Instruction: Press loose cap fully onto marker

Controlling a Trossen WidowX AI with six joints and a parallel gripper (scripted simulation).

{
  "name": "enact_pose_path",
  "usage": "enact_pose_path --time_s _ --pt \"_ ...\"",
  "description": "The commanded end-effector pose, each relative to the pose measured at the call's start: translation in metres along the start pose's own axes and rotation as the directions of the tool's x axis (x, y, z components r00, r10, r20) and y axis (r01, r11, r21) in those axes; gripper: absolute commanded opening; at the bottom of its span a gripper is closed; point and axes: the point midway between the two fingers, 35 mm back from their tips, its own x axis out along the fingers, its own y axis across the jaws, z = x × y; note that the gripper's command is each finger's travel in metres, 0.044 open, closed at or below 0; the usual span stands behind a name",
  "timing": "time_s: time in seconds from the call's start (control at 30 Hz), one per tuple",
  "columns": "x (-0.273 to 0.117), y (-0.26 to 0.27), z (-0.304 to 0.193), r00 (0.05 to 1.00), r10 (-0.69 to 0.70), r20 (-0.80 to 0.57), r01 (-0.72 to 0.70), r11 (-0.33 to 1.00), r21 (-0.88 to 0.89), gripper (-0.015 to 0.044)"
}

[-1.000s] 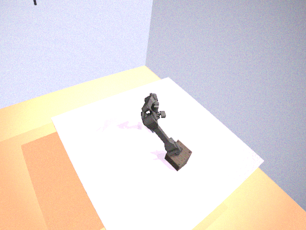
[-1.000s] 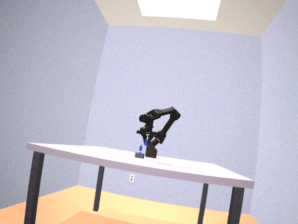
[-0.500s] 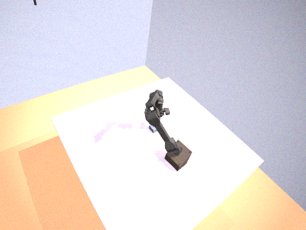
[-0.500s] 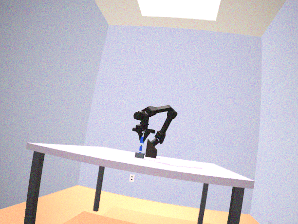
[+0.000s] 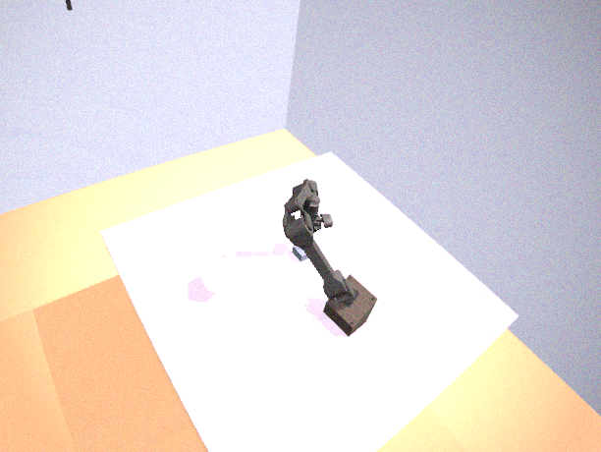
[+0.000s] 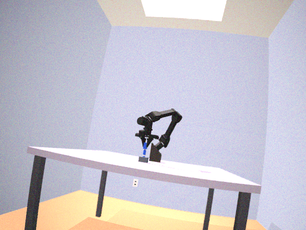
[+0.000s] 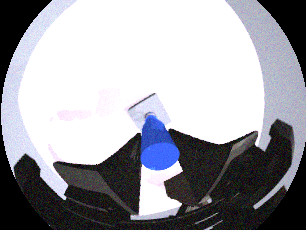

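Wrist view gives the best look: the blue cap point(image 7: 158, 146) is pinched between the two dark fingers of the gripper point(image 7: 160, 162), wide closed end facing the camera and narrow end pointing down at the grey holder block point(image 7: 151, 110) on the white table point(image 7: 200, 62). The cap lines up right over the block, so the marker itself is hidden behind it in this shot. Gripper is closed on the cap, no doubt there.

From the exterior view, the arm point(image 6: 165, 125) arches up from its base point(image 6: 155, 153) and folds over so the gripper point(image 6: 145, 141) hangs straight down. Below it there's a blue upright stick with a pale band across the middle, running down into the little dark block point(image 6: 143, 159). That's the cap point(image 6: 145, 145) stacked on the marker point(image 6: 144, 152), but it's too small for me to tell whether it's pushed fully home or just sitting on the tip.

Top view isn't much help. The arm point(image 5: 321, 262) covers most of it, and only a corner of the block point(image 5: 299, 254) peeks out just beside the forearm. Block sits roughly mid-table, a bit toward the far edge, with the brown base point(image 5: 352, 310) closer to the right edge.
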Motion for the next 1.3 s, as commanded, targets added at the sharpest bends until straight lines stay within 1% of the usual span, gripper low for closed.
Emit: enact_pose_path --time_s 0.0,0.6,1.1,1.27 --pt "0.007 -0.001 -0.002 1.0 0.005 -0.004 -0.005 1.0 0.009 0.0" --pt "0.036 0.0 -0.003 1.0 0.007 -0.005 -0.007 1.0 0.009 0.0" --pt "0.037 0.0 -0.003 1.0 0.007 -0.005 -0.007 1.0 0.009 0.0" --pt "0.036 0.0 -0.003 1.0 0.003 -0.005 -0.003 1.0 0.003 0.0131"
